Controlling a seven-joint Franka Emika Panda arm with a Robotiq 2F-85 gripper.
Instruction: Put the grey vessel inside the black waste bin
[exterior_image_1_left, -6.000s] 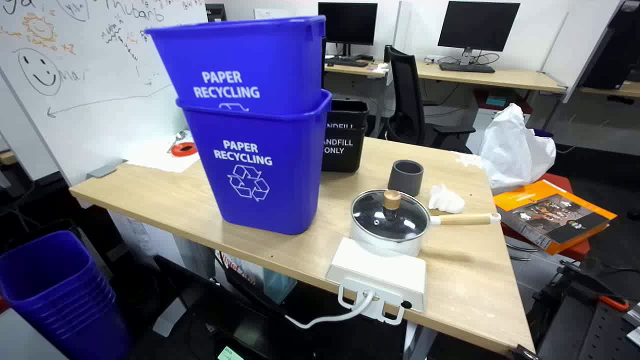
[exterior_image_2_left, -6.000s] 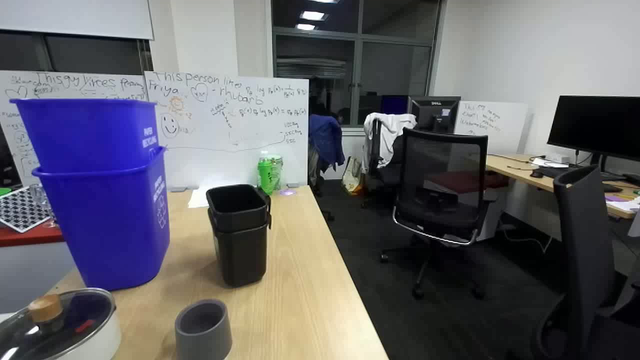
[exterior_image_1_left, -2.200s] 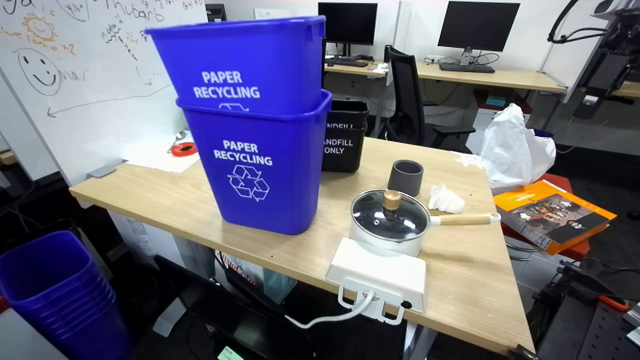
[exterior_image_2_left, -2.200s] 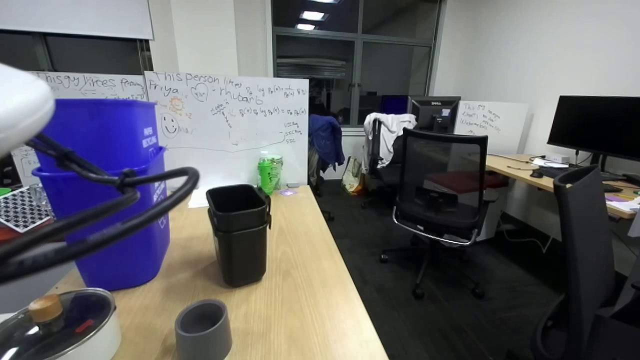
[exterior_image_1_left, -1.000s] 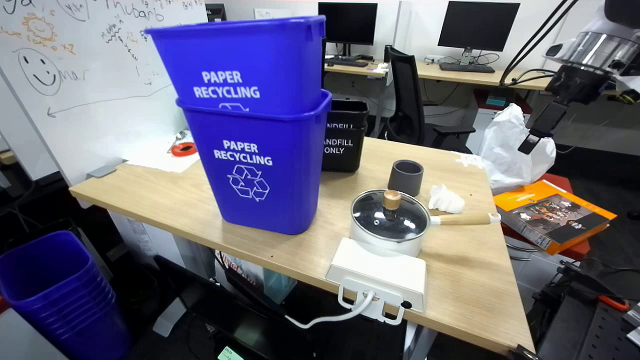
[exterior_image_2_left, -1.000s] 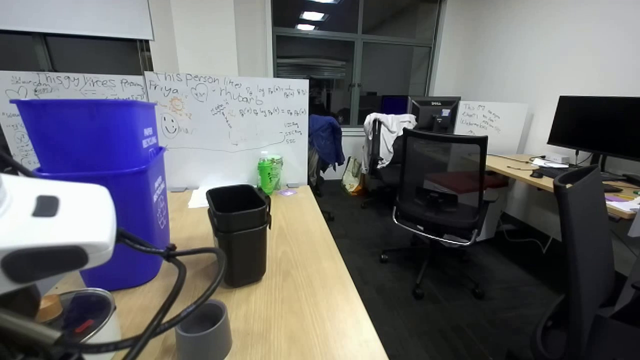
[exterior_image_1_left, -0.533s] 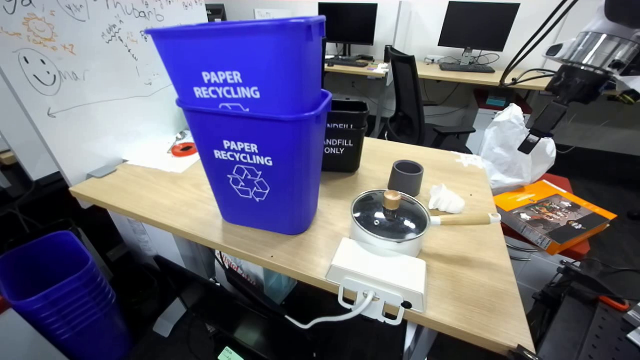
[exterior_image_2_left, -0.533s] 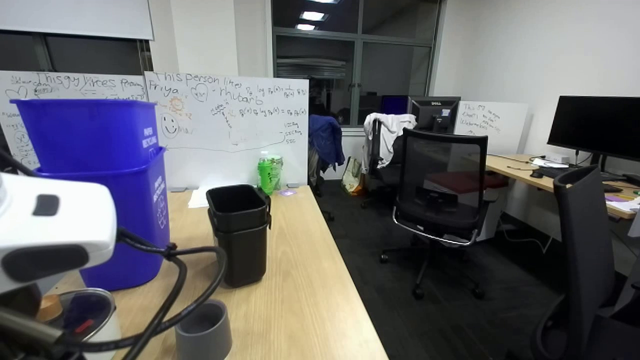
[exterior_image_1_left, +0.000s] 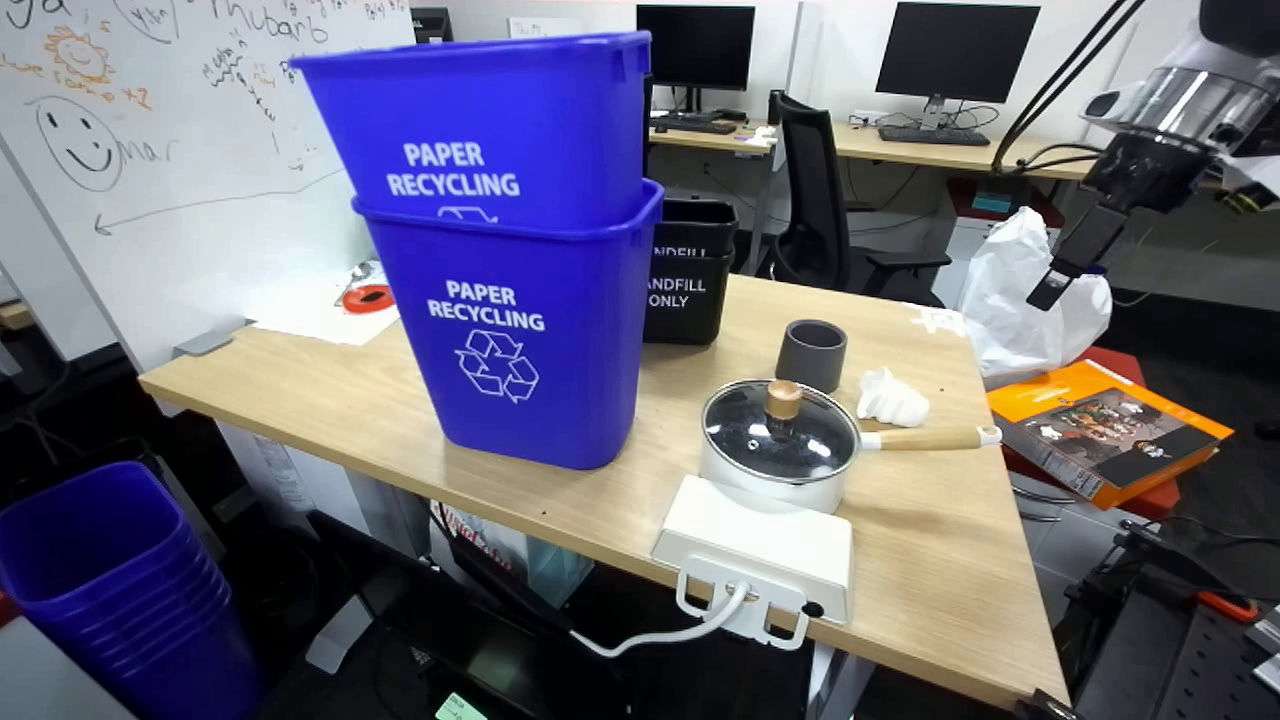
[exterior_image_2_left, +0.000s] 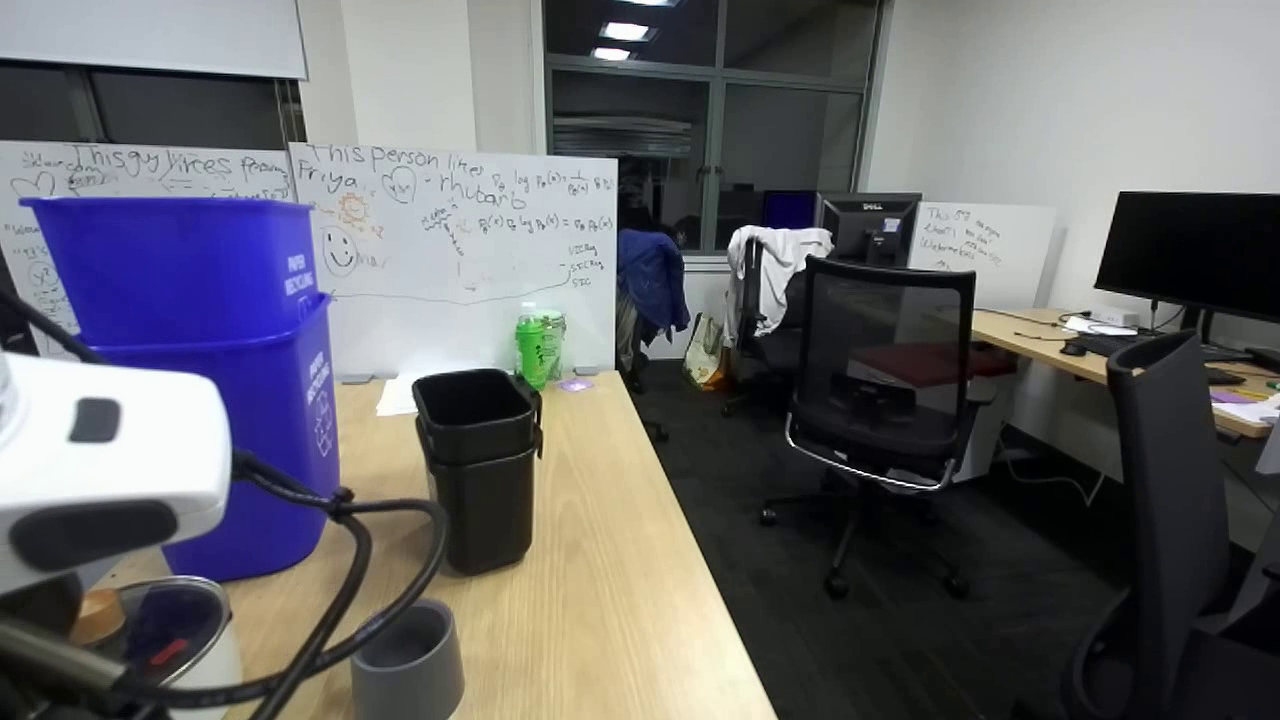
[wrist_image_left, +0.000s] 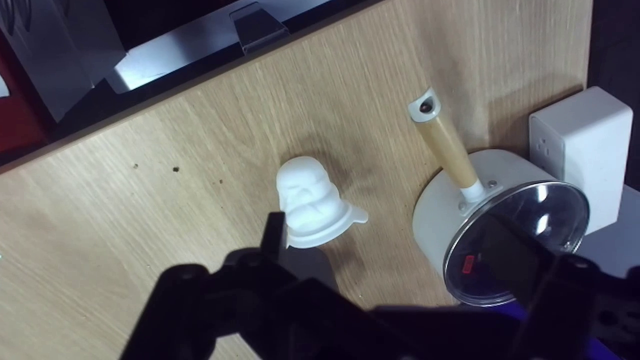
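Observation:
The grey vessel (exterior_image_1_left: 812, 362) stands upright on the table between the pan and the black waste bin. It also shows in an exterior view (exterior_image_2_left: 408, 675), partly crossed by the arm's cables, and in the wrist view (wrist_image_left: 309, 267), mostly hidden behind a finger. The black waste bin (exterior_image_1_left: 688, 305) stands behind the blue bins, with another black bin nested in it; its open top shows in an exterior view (exterior_image_2_left: 482, 510). My gripper (exterior_image_1_left: 1050, 288) hangs above the table's edge, away from the vessel. In the wrist view the fingers (wrist_image_left: 397, 245) are wide apart with nothing held.
Stacked blue recycling bins (exterior_image_1_left: 520, 330) stand tall beside the black bin. A lidded pan (exterior_image_1_left: 780, 450) with a wooden handle, a white power box (exterior_image_1_left: 755, 540) and a white moulded object (exterior_image_1_left: 893, 398) are near the vessel. A white bag (exterior_image_1_left: 1025, 300) is beyond the table edge.
The arm was out of view six seconds ago and has come in above the table's edge. In the last half second the gripper has shifted slightly towards the table. The vessel and bins have not moved.

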